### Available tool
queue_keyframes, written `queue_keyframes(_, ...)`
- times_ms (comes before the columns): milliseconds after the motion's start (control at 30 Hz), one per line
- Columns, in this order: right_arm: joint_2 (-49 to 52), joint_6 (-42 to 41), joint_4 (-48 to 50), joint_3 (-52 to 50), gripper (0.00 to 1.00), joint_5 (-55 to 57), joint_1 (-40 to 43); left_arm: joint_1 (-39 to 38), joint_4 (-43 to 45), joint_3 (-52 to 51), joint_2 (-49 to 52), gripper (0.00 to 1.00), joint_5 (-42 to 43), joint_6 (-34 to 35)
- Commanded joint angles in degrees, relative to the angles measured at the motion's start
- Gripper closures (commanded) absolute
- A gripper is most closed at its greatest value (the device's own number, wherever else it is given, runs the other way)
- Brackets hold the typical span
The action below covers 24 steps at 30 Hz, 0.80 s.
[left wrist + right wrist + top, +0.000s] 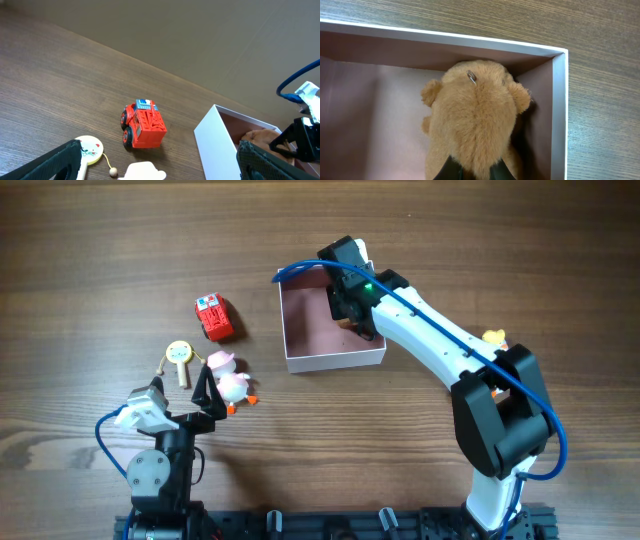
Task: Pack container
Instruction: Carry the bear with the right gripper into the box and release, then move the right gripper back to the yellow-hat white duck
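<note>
The container (335, 360) is a square white box with a pale pink inside, at the table's middle. My right gripper (352, 308) reaches into its far right corner, shut on a brown teddy bear (472, 117) that rests against the container's wall (560, 115); its fingertips (472, 173) pinch the fur. My left gripper (207, 395) is open and empty, raised at the front left. A white duck toy with a pink hat (232, 385) stands just ahead of it; the hat's top (145, 171) shows between the left fingers (160, 167). The container's near corner (215, 142) shows at right.
A red toy truck (214, 317) lies left of the container and also shows in the left wrist view (144, 125). A pale yellow paddle drum with a bead on a string (179, 355) lies near the left gripper. A small yellow duck (494, 337) sits behind the right arm.
</note>
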State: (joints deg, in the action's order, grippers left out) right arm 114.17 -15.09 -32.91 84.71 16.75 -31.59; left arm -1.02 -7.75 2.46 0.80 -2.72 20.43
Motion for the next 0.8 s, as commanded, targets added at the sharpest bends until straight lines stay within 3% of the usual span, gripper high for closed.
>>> queue_keyframes(0, -0.26, 1.66, 0.61, 1.09, 0.96, 0.11, 0.07, -0.26, 0.17, -0.44, -0.37, 0.00, -0.55, -0.85)
queue_keyframes(133, -0.26, 1.66, 0.76, 1.07, 0.96, -0.09, 0.07, -0.26, 0.17, -0.44, -0.37, 0.00, -0.55, -0.85)
queue_keyframes(200, -0.26, 1.62, 0.55, 1.07, 0.80, -0.28, 0.07, -0.26, 0.17, -0.44, -0.37, 0.00, -0.55, -0.85)
queue_keyframes(267, -0.26, 1.62, 0.55, 1.07, 0.75, -0.31, 0.07, -0.26, 0.17, -0.44, -0.37, 0.00, -0.55, -0.85)
queue_keyframes(467, -0.26, 1.62, 0.74, 1.07, 0.71, -0.28, 0.07, -0.26, 0.17, -0.44, -0.37, 0.00, -0.55, -0.85)
queue_keyframes(633, -0.28, 1.62, 0.79, 1.09, 0.48, -0.26, 0.07, -0.26, 0.17, -0.44, -0.37, 0.00, -0.55, -0.85)
queue_keyframes(767, -0.85, 1.66, 1.22, 1.14, 0.45, -0.26, 0.07, -0.26, 0.17, -0.44, -0.37, 0.00, -0.55, -0.85)
